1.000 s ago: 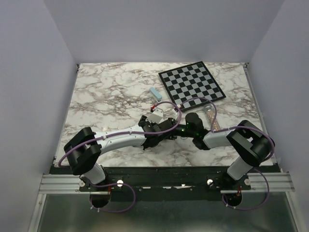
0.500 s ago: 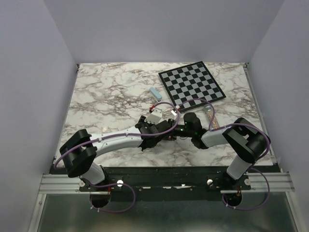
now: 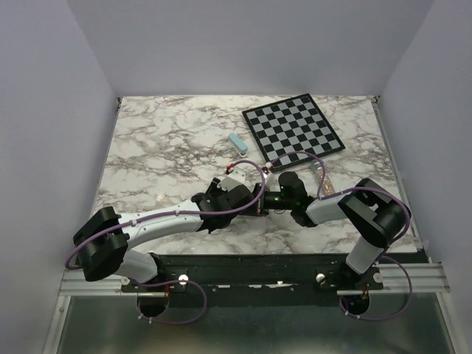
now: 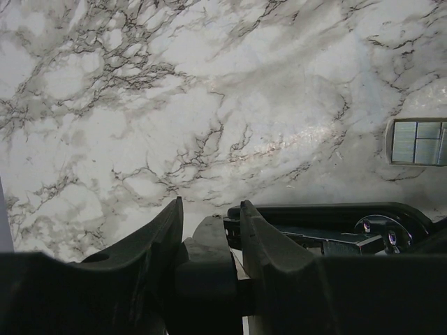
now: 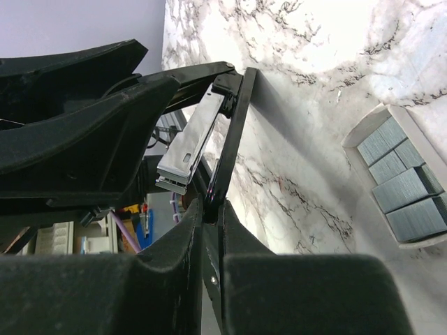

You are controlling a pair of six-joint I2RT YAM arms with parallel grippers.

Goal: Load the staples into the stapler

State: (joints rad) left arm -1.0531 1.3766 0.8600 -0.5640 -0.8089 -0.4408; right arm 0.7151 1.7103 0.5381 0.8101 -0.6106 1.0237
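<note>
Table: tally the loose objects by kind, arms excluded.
stapler: 1
box of staples: 1
checkerboard: 1
clear tube: 1
Total: 4

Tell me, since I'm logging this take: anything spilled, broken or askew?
Nothing spilled or broken. The stapler is merely splayed open, silver channel apart from its black arm; staples lie tidy in their box.
</note>
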